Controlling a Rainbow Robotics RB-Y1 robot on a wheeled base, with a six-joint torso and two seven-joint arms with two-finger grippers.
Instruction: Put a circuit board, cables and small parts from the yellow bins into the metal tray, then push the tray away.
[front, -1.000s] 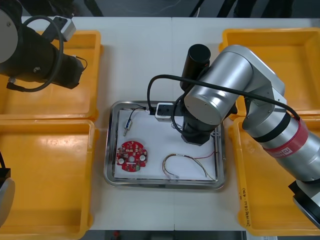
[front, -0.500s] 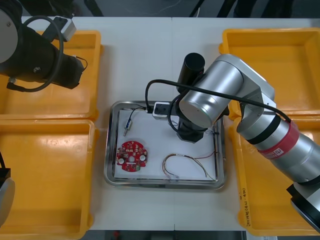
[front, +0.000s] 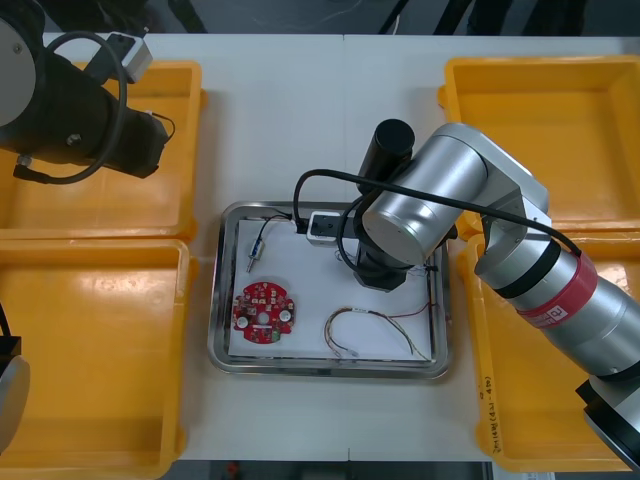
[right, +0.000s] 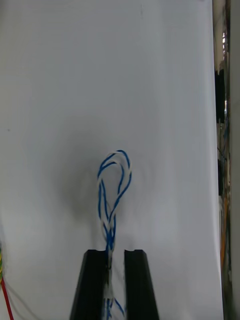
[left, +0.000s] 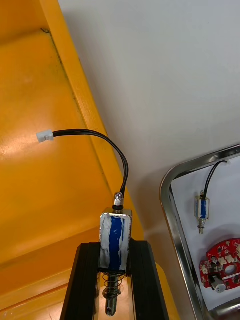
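A: What has changed around the metal tray (front: 222, 300)?

B: Only a little. The right arm (front: 420, 200) has shifted slightly above the tray's far right part. The right gripper (right: 116, 252) is opening around the twisted blue and white cable (right: 113, 185), and the cable's loop is over the tray's white inside.

A: And the left gripper (left: 115, 246)?

B: It is left of the tray, over a yellow bin (left: 45, 200), clamped on a small metal part (left: 115, 232). The round red circuit board (front: 262, 312), the red and yellow cable (front: 360, 312) and a second small metal part (front: 257, 250) lie in the tray as before.
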